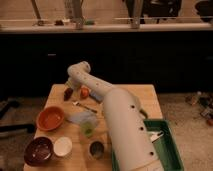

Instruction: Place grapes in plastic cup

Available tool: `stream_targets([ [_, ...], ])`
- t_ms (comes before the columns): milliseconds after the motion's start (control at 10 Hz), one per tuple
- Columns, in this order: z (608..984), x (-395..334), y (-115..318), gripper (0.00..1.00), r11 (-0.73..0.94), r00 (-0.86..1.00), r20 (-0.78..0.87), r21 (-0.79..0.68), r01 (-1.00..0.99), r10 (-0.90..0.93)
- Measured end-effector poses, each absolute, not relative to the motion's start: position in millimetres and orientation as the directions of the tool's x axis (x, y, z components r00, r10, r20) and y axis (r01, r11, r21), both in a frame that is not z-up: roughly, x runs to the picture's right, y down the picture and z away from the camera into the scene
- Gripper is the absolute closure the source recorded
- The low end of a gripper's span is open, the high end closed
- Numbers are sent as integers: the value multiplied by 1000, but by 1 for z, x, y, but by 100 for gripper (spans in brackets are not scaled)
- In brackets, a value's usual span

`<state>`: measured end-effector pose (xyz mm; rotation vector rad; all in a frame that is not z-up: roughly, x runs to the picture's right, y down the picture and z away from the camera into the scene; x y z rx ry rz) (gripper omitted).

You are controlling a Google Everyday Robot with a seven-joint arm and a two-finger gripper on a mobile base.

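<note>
Our end effector (68,88) is down at the far left of the wooden worktop (145,97), right over the dark grapes (67,95). We cannot tell if it is open or closed, or if it has hold of the grapes. The orange-red tomato (84,92) sits just right of them. The plastic cup (88,130) stands nearer, well apart from the grapes, with the orange bowl (50,118) on its left.

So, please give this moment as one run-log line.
gripper: at grapes, left of tomato | plastic cup: nearer camera, apart | grapes: not in cup
</note>
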<state>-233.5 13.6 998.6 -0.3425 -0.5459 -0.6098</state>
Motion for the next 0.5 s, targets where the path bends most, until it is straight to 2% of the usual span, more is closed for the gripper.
stream_targets([
  [500, 1000, -259, 8, 20, 752, 637, 614, -105, 651, -466],
])
